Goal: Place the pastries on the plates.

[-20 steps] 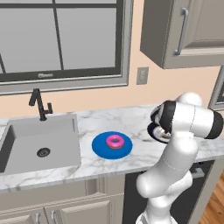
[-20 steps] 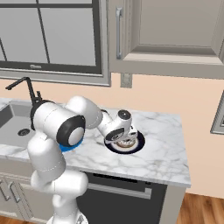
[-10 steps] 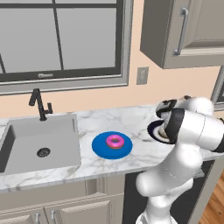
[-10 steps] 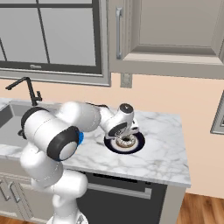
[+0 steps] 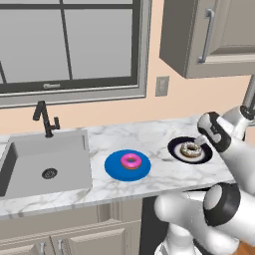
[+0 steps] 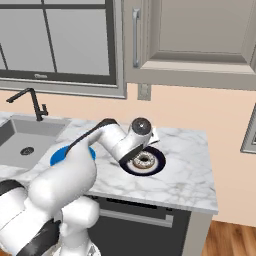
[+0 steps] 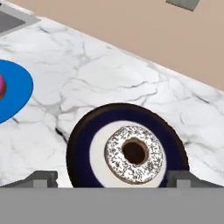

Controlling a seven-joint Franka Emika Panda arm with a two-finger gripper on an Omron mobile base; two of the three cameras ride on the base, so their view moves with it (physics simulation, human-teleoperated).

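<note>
Arm has swung right and lifted off since a second ago — glazed donut (image 7: 135,154) now sits released on the navy plate (image 7: 83,144), frame centre. Gripper (image 7: 111,178) empty, jaws wide. Pink donut (image 5: 131,161) on blue plate (image 5: 115,169), table centre — both placed.

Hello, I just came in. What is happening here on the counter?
A white robot arm is putting donuts on plates. The pink donut lies on the blue plate. The glazed donut lies on the dark plate, and the gripper hovers just above it, open and holding nothing.
</note>
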